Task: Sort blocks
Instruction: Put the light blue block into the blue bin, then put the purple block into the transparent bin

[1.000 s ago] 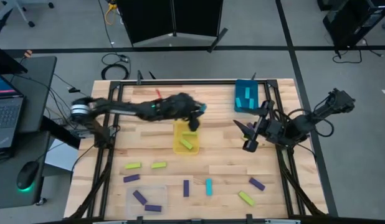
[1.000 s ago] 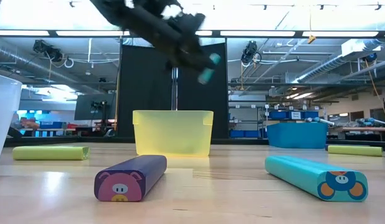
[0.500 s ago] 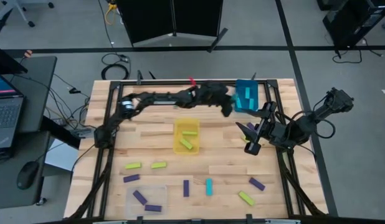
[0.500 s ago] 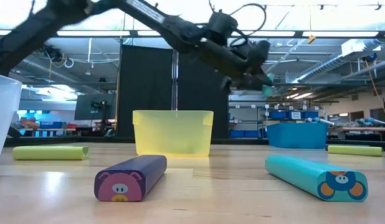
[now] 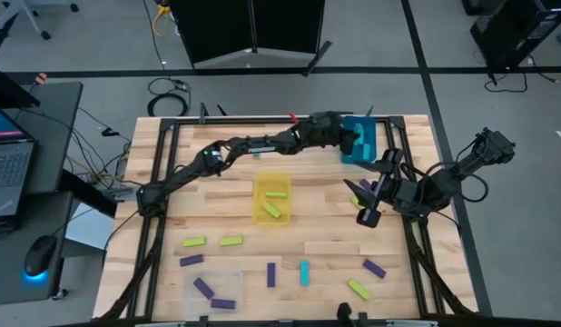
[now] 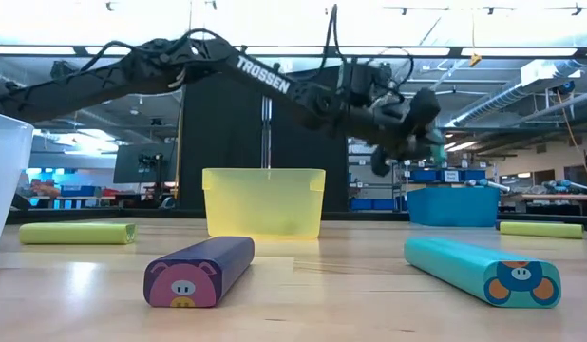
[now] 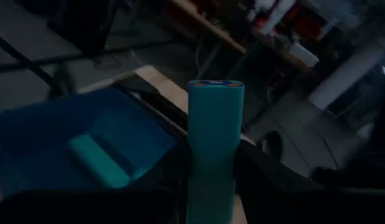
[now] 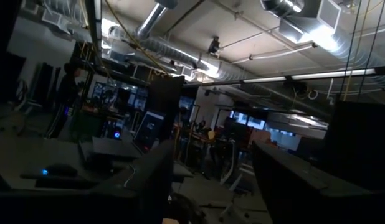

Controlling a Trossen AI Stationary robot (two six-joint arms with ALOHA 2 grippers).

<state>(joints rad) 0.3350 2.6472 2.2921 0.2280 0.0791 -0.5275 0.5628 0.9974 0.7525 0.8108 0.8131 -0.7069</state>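
My left gripper reaches across the table's far side to the blue bin and is shut on a cyan block. The low view shows that gripper high above the tabletop. Cyan blocks lie in the blue bin below it. The yellow bin holds yellow-green blocks. Purple, yellow-green and cyan blocks lie flat along the near side, such as the cyan one. My right gripper waits open near the right edge. My left gripper pinches the cyan block between its two fingers, on the block's long sides at its rear end. The fingers lie along the block, whose free end sticks out ahead of them. The block is lifted clear, over the blue bin's edge.
A clear bin at the near left holds two purple blocks. In the low view a purple block and a cyan block lie close to the camera. Bare wood shows between the yellow bin and the near row of blocks.
My left arm has swung from above the yellow bin toward the table's far right, stretching out to the blue bin with the cyan block still held.
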